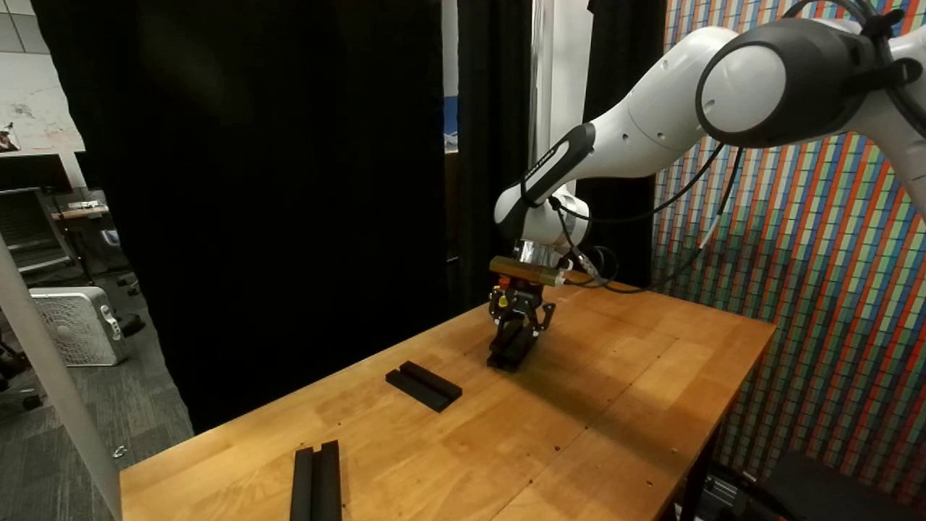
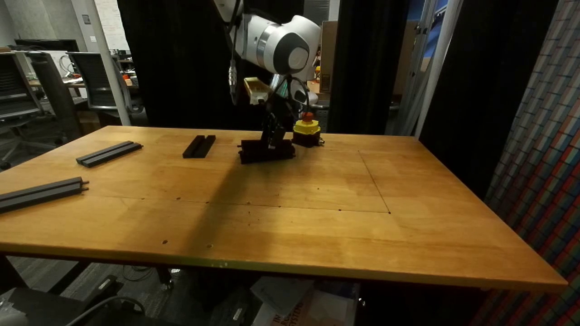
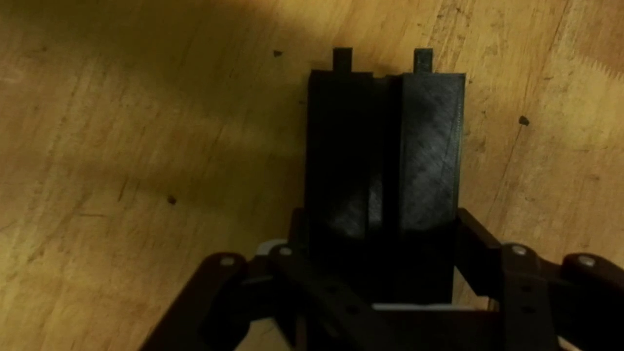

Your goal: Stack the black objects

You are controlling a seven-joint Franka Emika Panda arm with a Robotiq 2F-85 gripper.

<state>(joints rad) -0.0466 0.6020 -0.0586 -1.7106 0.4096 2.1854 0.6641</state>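
In the wrist view, a grooved matte-black bar (image 3: 431, 146) with two short pegs at its far end fills the space between my fingers (image 3: 480, 248). My gripper (image 3: 379, 222) presses on both long sides of it. That held bar (image 2: 253, 153) is low at the table surface; whether it touches the wood I cannot tell. Three more black bars lie flat and apart from each other in an exterior view: a close one (image 2: 207, 146), one further over (image 2: 108, 155), and one near the edge of the picture (image 2: 41, 194). Two of them show in an exterior view too: a bar (image 1: 419, 389) and another bar (image 1: 329, 481).
A yellow-and-red rounded button (image 2: 307, 128) on a dark base stands right beside the held bar. The wooden table (image 2: 317, 235) carries everything. Black curtain (image 1: 253, 217) hangs close along the table's far edge. Cables (image 1: 651, 217) loop from the arm.
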